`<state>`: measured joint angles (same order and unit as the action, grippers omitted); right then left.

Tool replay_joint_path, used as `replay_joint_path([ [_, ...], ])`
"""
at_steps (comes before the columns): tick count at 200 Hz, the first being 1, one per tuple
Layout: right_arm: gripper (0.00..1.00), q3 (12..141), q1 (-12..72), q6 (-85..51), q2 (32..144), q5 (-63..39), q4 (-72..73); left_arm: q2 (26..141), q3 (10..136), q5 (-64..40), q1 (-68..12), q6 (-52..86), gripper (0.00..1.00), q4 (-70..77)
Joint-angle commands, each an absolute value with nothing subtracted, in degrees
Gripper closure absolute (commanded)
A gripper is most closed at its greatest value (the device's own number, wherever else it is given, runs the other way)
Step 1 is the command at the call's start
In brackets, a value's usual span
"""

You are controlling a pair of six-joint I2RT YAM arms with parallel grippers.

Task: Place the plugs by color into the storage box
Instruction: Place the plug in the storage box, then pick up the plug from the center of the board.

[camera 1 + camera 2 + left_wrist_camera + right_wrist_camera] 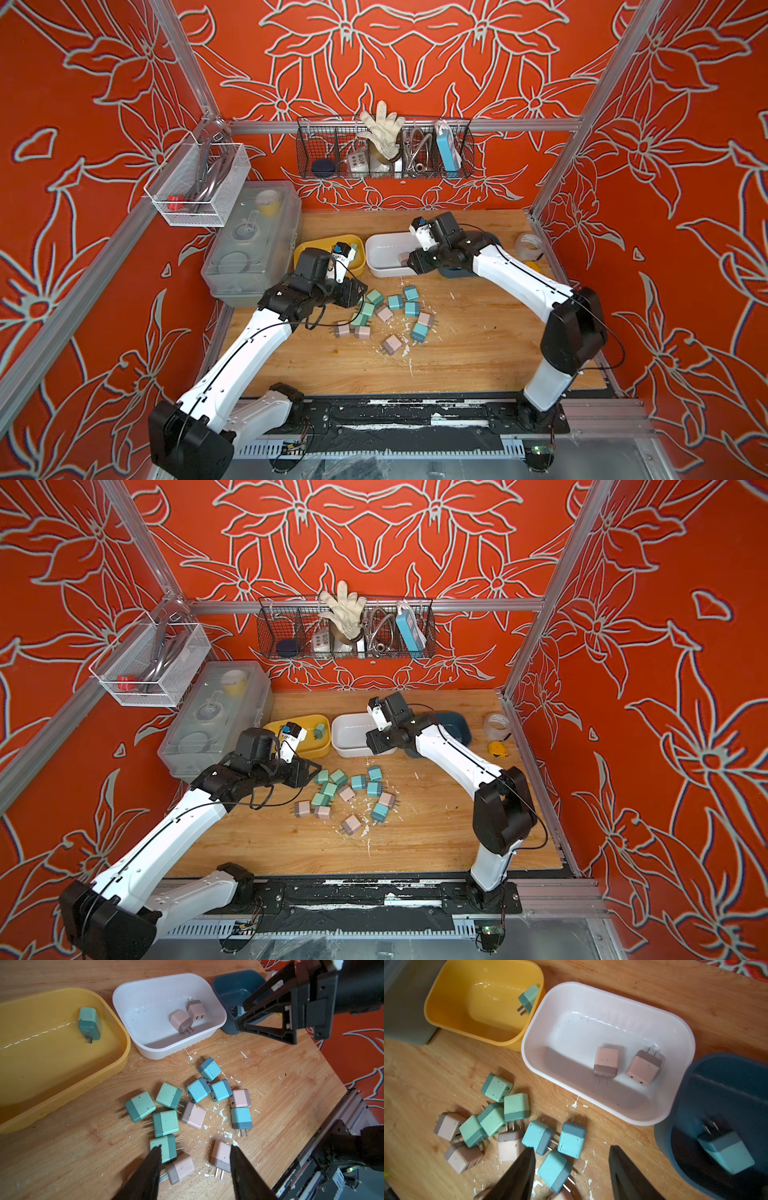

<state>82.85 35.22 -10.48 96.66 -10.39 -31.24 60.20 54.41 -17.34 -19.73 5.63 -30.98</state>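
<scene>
Several plugs (386, 313) in mint green, light blue and dusty pink lie in a loose pile on the wooden table. Behind them stand three bins. The yellow bin (62, 1059) holds one green plug (89, 1022), the white bin (571, 1032) two pink plugs (606, 1061), and the dark blue bin (695, 1088) two blue plugs (726, 1151). My left gripper (195, 1149) hangs open over the pile's left edge, holding nothing. My right gripper (572, 1150) is open and empty above the white bin's front right corner, with the pile below it.
A clear plastic toolbox (249, 245) stands left of the yellow bin. A tape roll (528, 245) and a yellow tape measure (532, 266) lie at the back right. A black wire basket (384, 149) and a white mesh basket (199, 183) hang on the walls. White flecks litter the table.
</scene>
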Motion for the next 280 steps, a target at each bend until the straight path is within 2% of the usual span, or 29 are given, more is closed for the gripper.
replay_joint_path([
  [1, 0.38, 76.8, 36.5, -11.8, 91.2, -8.4, -27.2, 57.9, 51.7, -17.6, -21.1, 6.6, 0.46, -33.1],
  [79, 0.4, 56.8, 37.2, -9.6, 79.0, -6.4, -22.1, 48.2, 39.8, -15.7, -26.3, 7.6, 0.47, -35.5],
  [116, 0.4, 50.0, 37.2, -9.6, 77.7, -8.5, -20.7, 50.0, 39.7, -14.5, -27.9, 7.2, 0.47, -35.0],
  [183, 0.39, 43.6, 37.5, -9.2, 80.1, -13.6, -14.8, 53.4, 39.9, -16.6, -28.5, 7.3, 0.47, -34.6],
  [280, 0.38, 46.4, 41.4, -8.6, 89.7, -9.9, -14.7, 53.2, 40.0, -16.3, -28.6, 7.0, 0.47, -34.5],
])
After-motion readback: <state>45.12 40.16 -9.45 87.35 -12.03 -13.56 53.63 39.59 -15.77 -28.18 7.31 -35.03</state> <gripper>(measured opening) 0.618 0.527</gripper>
